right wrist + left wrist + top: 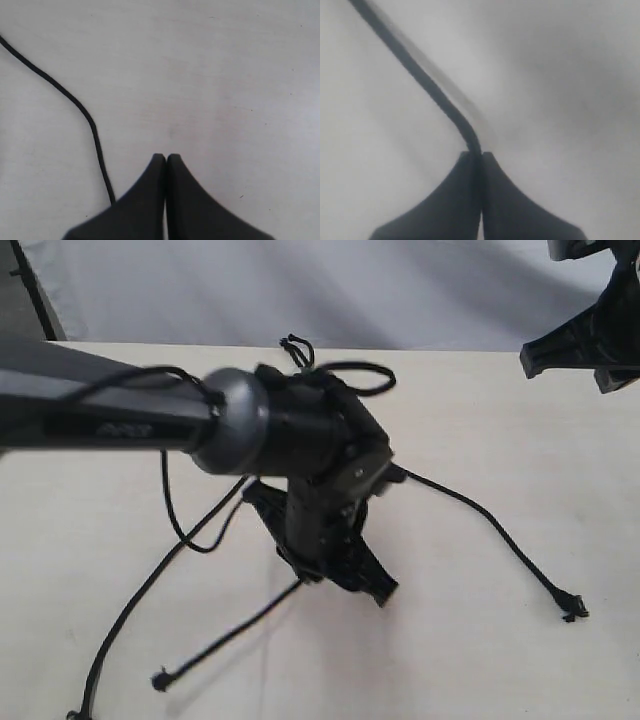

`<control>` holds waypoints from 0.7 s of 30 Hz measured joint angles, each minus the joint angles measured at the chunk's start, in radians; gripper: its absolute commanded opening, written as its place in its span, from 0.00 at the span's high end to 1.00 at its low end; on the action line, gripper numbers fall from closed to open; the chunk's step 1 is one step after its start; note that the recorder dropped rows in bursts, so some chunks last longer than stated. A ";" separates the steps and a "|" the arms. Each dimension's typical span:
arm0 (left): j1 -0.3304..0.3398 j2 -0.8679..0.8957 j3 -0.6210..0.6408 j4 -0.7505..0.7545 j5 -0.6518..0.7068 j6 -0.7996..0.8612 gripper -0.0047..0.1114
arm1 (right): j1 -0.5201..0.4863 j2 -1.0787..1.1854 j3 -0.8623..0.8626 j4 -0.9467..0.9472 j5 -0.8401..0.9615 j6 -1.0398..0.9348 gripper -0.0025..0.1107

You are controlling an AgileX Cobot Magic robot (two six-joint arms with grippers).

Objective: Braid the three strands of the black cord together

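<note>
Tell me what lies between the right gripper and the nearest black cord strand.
Bare pale tabletop separates the black right gripper from the thin black cord strand, seen in the right wrist view.

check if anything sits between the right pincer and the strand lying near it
Nothing visible does. The right pincer is shut and empty, and the loose strand lies uncovered on the bare table near it. The pinched strand sits in the shut left pincer.

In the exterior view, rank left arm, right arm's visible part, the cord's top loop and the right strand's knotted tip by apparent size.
1. left arm: largest, but looks nearest the camera.
2. right arm: cut off by the frame.
3-4. top loop and knotted tip: both tiny, too alike to rank.
</note>
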 measured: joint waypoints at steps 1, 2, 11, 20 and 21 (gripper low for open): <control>0.020 -0.037 0.000 0.042 0.045 -0.007 0.96 | 0.000 0.000 0.000 0.000 0.000 0.000 0.97; 0.036 -0.065 0.000 0.074 0.070 -0.018 0.96 | 0.000 0.000 0.000 0.000 0.000 0.000 0.97; 0.308 -0.315 0.030 0.267 0.187 -0.106 0.96 | 0.000 0.000 0.000 0.000 -0.020 0.000 0.97; 0.531 -0.313 0.280 0.275 -0.031 -0.098 0.96 | 0.000 0.000 0.000 0.000 -0.026 0.000 0.97; 0.545 -0.305 0.317 0.275 -0.085 -0.098 0.96 | 0.000 0.000 0.000 0.000 -0.029 0.000 0.97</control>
